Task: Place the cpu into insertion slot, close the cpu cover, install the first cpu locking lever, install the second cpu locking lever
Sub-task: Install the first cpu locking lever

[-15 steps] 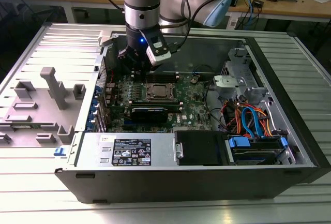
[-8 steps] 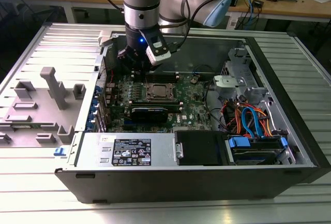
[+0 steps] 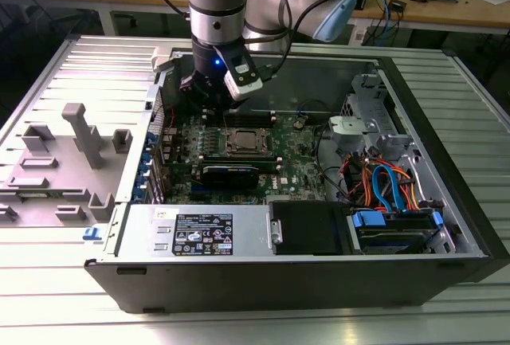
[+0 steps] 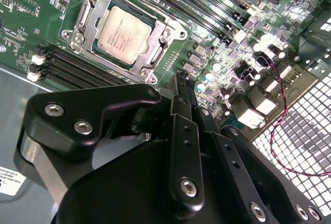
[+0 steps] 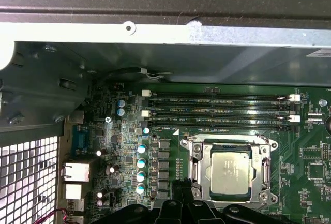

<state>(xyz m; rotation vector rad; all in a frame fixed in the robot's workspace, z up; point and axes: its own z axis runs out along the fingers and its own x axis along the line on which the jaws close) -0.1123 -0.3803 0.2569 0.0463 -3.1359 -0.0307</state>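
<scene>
Hovering just off the seated cpu (image 4: 124,33), itself flanked by memory slots (image 4: 77,69), the fingers (image 4: 179,87) seem closed, empty.

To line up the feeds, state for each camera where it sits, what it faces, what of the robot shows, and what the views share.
Exterior view: off the arm, looking down into the open computer case; shows the arm and gripper over the motherboard.
First wrist view: on the arm, facing the motherboard; the gripper tip shows near the cpu.
Second wrist view: on the arm, looking along the gripper body toward the cpu.
Shared: all three show the cpu framed by the cpu cover.
</scene>
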